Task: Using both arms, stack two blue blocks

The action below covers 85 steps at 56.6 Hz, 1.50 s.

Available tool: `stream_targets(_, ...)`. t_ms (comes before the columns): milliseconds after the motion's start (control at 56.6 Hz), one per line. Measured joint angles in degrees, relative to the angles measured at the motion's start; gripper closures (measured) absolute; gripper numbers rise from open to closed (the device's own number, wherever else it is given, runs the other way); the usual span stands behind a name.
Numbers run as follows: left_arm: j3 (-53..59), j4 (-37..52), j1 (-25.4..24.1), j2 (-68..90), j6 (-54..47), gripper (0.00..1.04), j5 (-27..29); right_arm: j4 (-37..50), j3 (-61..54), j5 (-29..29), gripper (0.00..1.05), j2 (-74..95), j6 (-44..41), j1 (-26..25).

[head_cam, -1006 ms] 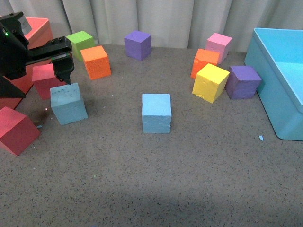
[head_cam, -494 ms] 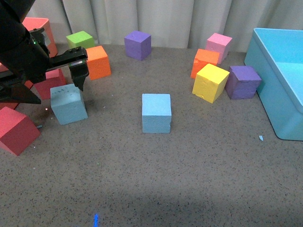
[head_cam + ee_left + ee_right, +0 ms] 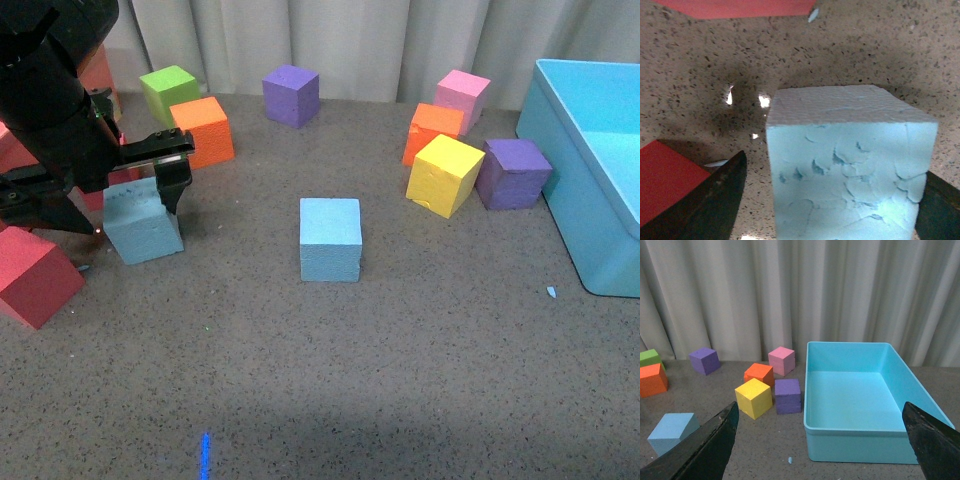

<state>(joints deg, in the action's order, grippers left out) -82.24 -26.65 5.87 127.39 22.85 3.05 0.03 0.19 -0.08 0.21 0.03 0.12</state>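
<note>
Close-up: light-blue foam cube [image 3: 850,165] w/ dimpled, scuffed face, on speckled grey-brown surface [image 3: 890,45]. Cube sits btwn the two black fingers [image 3: 715,200] of left end effector [image 3: 827,205], spread wide; gap visible beside one finger. Red block corner [image 3: 665,175] nearby; second red shape [image 3: 740,6] and white scrap [image 3: 812,15] beyond.

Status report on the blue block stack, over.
Left gripper open, straddling dimpled blue block. Right gripper open, empty. Second blue block free, unstacked. Red block close beside left gripper.
</note>
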Motion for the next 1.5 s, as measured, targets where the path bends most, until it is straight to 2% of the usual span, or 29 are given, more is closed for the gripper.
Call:
stream_targets(159,0.07,0.39,0.63,-0.02,0.22,0.43,-0.46,0.00,0.00,0.00,0.09,0.00,0.00,0.00)
stream_targets(353,1.27,0.13,1.29,-1.60,0.90,0.57,-0.61,0.00,0.00,0.00,0.09,0.00,0.00,0.00)
stream_targets(547,1.66,-1.84,4.46,-6.36,3.10,0.61,-0.04,0.00,0.00,0.00,0.09,0.00,0.00,0.00)
stream_targets(741,-2.56,-4.52,10.93,-8.61,7.10,0.63,0.55,0.00,0.00,0.00,0.09,0.00,0.00,0.00)
stream_targets(830,-5.29,-6.25,15.61,-8.59,8.57,0.64,1.64,0.00,0.00,0.00,0.09,0.00,0.00,0.00)
stream_targets(1006,-8.59,-7.80,20.55,-7.93,10.47,0.64,1.90,0.00,0.00,0.00,0.09,0.00,0.00,0.00)
stream_targets(1200,-9.55,-8.31,23.82,-6.01,10.64,0.65,3.54,0.00,0.00,0.00,0.09,0.00,0.00,0.00)
stream_targets(1501,-10.03,-9.01,25.24,-5.11,12.37,0.65,4.83,0.02,0.00,0.00,0.09,0.00,0.00,0.00)
